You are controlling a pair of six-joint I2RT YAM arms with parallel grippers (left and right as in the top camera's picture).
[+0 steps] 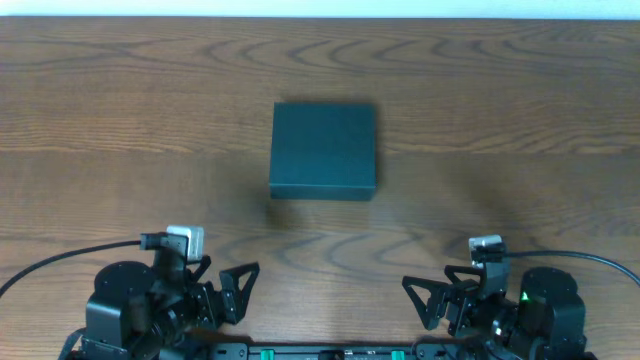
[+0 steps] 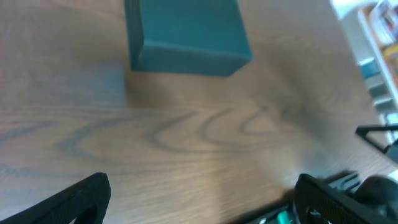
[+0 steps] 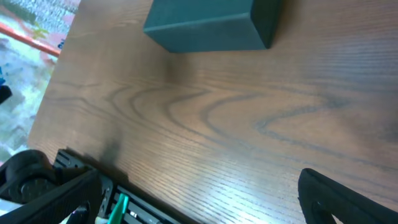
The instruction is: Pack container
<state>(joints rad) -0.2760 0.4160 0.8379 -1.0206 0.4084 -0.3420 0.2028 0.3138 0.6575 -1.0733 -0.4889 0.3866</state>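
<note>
The dark green container (image 1: 323,152) sits flat on the brown wooden bench (image 1: 520,110). It is a square box, and its top looks shut, though I cannot see the edge of the lid well from here. Nothing lies on top of it and nothing touches it. A soft shadow falls on the wood by its right side.

Both robot arms are on the near side of the container, well apart from it. The left pincer (image 1: 226,282) is down and to the left of the container. Its two black fingers (image 2: 81,198) stand wide apart, with only bare wood between them, so it is let go and grips nothing. The right pincer (image 1: 448,292) is down and to the right of the container. Its fingers (image 3: 339,200) are spread wide too, and it holds nothing.

The two pincers point toward each other, with the container up past the gap between them. A small white block (image 1: 186,239) sits on the left arm, and one like it (image 1: 485,243) sits on the right arm. A black cable (image 1: 60,258) runs off to the left, away from the container, and another cable (image 1: 590,258) runs off to the right.
</note>
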